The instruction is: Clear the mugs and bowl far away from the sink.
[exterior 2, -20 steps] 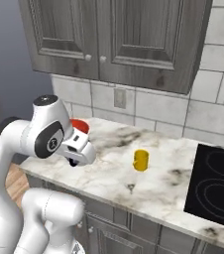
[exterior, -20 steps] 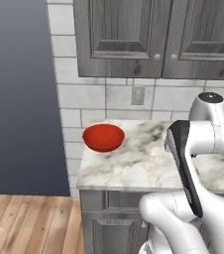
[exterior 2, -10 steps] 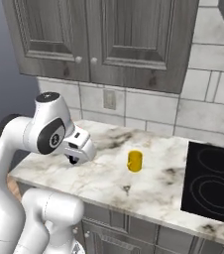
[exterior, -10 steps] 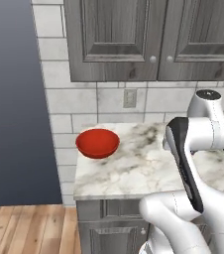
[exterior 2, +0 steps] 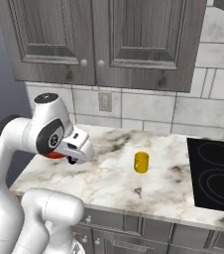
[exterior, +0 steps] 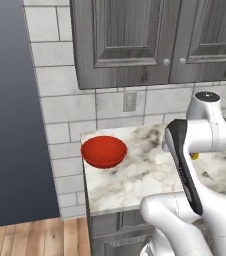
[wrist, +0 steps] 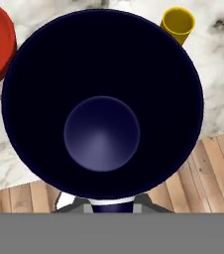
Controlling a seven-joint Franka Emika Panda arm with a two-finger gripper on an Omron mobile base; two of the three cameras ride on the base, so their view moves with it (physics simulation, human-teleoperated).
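Jaws are clamped on the navy-lined mug (wrist: pixel 102 104), held above the marble surface (exterior 2: pixel 109 181), with the red bowl (exterior: pixel 104 151) and yellow mug (exterior 2: pixel 141 162) resting apart.

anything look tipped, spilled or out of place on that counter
Nothing stands out. The red bowl and yellow mug stand upright, apart, on the marble counter; the navy-lined mug is in the gripper, empty.
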